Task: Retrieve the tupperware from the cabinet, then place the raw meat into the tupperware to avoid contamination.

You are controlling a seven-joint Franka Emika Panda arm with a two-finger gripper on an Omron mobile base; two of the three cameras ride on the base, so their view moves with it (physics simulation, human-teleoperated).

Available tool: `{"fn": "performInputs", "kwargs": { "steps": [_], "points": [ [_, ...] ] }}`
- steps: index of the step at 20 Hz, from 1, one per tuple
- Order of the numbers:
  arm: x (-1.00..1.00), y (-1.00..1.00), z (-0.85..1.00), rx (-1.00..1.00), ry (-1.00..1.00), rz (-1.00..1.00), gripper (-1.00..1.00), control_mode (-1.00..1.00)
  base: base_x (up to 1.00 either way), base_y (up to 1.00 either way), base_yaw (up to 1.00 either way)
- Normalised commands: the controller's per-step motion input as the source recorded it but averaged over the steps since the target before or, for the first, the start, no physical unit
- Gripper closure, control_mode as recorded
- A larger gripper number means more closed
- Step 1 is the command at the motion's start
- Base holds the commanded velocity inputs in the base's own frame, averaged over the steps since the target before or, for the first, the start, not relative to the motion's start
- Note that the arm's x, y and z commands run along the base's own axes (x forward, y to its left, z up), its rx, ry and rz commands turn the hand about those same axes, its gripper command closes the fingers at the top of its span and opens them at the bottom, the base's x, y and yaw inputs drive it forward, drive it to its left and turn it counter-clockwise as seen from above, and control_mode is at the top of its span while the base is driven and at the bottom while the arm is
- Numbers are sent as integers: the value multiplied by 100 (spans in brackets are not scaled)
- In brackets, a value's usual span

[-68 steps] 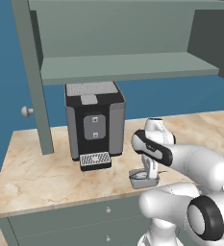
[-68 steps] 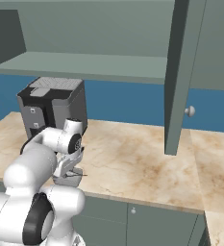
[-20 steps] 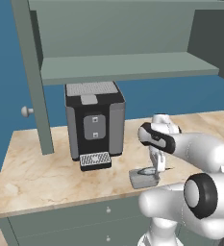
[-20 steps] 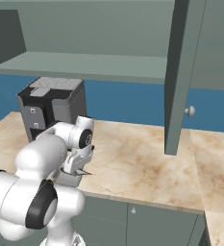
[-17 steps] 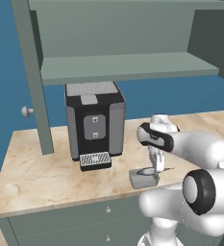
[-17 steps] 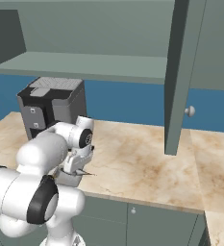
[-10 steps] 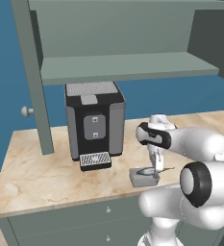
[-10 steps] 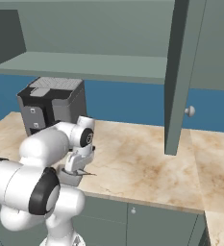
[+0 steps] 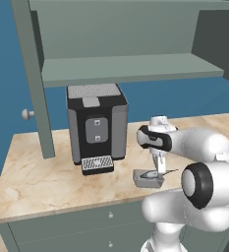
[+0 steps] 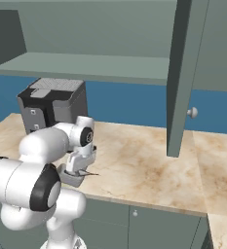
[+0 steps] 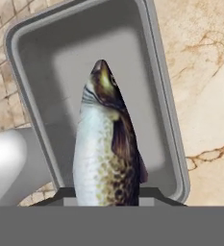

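The tupperware [image 9: 146, 180] is a small grey shallow container on the marble counter, in front of and to the right of the coffee machine. My gripper [image 9: 158, 168] points down over it, shut on the raw meat [image 9: 152, 173], a small dark fish with a pale belly. In the hand view the raw meat [image 11: 106, 149] hangs head-first between the fingertips [image 11: 154, 192], right above the open tupperware [image 11: 167, 110]. From the right I see the gripper [image 10: 79, 169], the tupperware [image 10: 67, 178] and the fish's tail [image 10: 89, 173] sticking out sideways. The cabinet [image 9: 121, 70] stands open above, its shelf bare.
A black and grey coffee machine [image 9: 97, 125] with a grated drip tray [image 9: 97, 164] stands at the back left of the counter [image 9: 32, 177]. The cabinet's open door [image 10: 181, 73] with its knob [image 10: 192, 113] hangs over the counter's right part. Drawer fronts [image 9: 86, 224] run below.
The hand has shifted slightly left over the tupperware, still holding the fish. The tupperware has moved slightly.
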Motion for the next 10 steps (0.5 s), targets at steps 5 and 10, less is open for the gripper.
{"fn": "performInputs", "kwargs": {
  "steps": [5,10],
  "points": [
    [-7,13,0,-5,-2,0,100,-100,0,0,0],
    [-4,24,0,-3,-1,0,100,-100,0,0,0]
  ]
}}
